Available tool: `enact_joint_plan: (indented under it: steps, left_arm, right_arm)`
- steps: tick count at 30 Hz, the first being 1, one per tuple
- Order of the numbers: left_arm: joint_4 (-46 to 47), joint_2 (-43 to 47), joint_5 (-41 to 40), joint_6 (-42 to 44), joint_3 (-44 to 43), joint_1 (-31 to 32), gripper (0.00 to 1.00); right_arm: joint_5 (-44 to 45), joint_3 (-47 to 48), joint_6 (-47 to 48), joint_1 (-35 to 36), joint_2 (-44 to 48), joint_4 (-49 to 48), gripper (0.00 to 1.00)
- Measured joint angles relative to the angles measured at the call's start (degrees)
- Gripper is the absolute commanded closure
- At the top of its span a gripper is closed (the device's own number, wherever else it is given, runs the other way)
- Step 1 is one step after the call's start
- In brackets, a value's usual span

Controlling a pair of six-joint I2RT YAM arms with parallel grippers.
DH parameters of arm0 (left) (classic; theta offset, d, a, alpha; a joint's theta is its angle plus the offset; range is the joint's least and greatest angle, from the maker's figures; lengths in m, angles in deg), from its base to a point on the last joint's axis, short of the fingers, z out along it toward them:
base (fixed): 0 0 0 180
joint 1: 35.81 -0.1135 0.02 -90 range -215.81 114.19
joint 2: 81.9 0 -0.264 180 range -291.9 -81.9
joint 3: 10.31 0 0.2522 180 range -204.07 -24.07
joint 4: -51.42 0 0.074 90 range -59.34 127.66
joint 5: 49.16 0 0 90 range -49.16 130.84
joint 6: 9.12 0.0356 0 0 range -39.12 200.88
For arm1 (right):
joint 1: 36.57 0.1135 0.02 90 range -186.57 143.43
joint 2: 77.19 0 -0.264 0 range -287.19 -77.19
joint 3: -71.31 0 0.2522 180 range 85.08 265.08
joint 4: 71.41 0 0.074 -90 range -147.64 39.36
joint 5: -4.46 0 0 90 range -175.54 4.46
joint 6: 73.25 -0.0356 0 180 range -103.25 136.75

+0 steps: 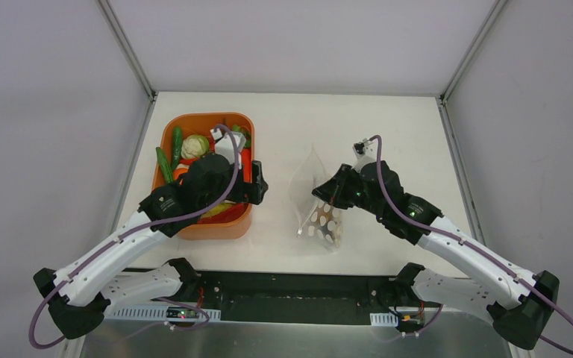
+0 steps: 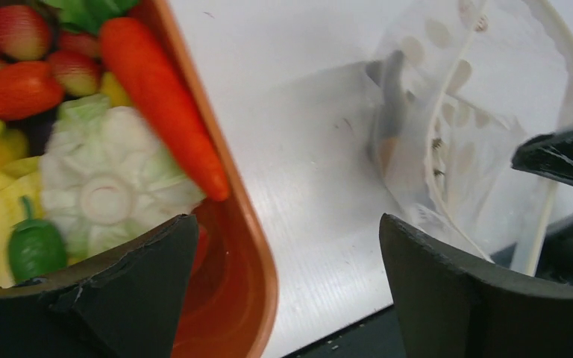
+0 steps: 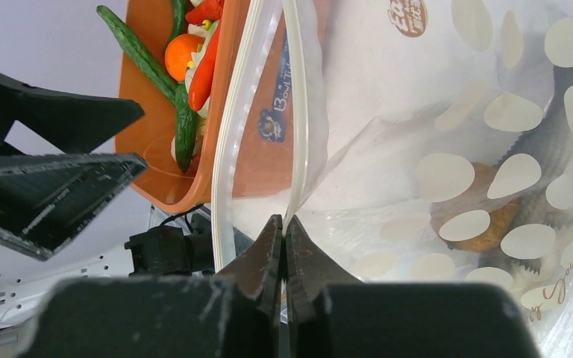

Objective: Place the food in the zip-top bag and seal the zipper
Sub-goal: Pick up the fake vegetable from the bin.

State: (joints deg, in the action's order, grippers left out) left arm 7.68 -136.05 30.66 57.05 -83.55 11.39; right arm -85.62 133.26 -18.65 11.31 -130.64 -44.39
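The zip-top bag (image 1: 315,200) stands on the white surface (image 1: 388,127), just right of the orange tub (image 1: 233,226) and apart from it, its mouth gaping. The right end effector (image 3: 283,231) has its 2 fingers pressed together on the bag's rim, pinching the plastic right at the zipper (image 3: 227,149), whose pale strips curve up and away from the grip. A brown piece (image 3: 485,224) lies inside the bag behind the white dots; what it is cannot be told.

The left end effector (image 2: 287,246) hangs over the tub's right wall, its 2 fingers spread wide with nothing between them, one above the tub and the other above the bare surface beside the bag.

The rest of the food sits in the tub: a carrot (image 2: 166,104) against the wall, a whitish leafy piece (image 2: 108,190), a small green pepper (image 2: 36,247), cucumbers (image 3: 138,48) and an orange ball (image 3: 181,54).
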Motion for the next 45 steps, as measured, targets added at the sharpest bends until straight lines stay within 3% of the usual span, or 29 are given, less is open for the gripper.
enact_joint_plan:
  steps: [6, 17, 22, 30, 38, 41, 45]
  left_arm:
    - [-2.10, 7.17, -10.14, -0.15, 2.47, -2.03, 0.01]
    - [-4.28, 7.15, -9.42, -0.83, 3.98, -17.81, 0.01]
    - [-6.10, 4.50, -10.62, -2.27, 3.39, -21.49, 0.01]
    - [-5.22, 7.93, -17.31, 0.55, 2.51, -27.87, 0.01]
    - [-6.14, -1.68, -9.60, 5.53, -5.77, -47.41, 0.12]
    - [-6.75, -6.91, -7.10, 7.17, -7.34, -49.29, 0.15]
    - [-6.86, -12.02, -3.76, 9.38, -8.57, -50.86, 0.27]
  right_arm:
    - [-0.39, 0.00, 0.04, 0.00, -0.04, -0.02, 0.97]
    - [-0.90, -0.02, 0.26, 0.00, -0.26, -0.20, 0.97]
    - [-0.90, -0.04, 0.26, 0.00, -0.26, -0.20, 0.97]
    - [-0.94, -0.28, 0.26, 0.00, -0.24, -0.24, 0.97]
    - [-1.31, -0.28, 0.26, 0.00, -0.24, -0.20, 0.97]
    - [-1.36, -0.28, 0.26, 0.00, -0.24, -0.17, 0.97]
    - [-1.51, -0.28, 0.26, 0.00, -0.24, -0.15, 0.97]
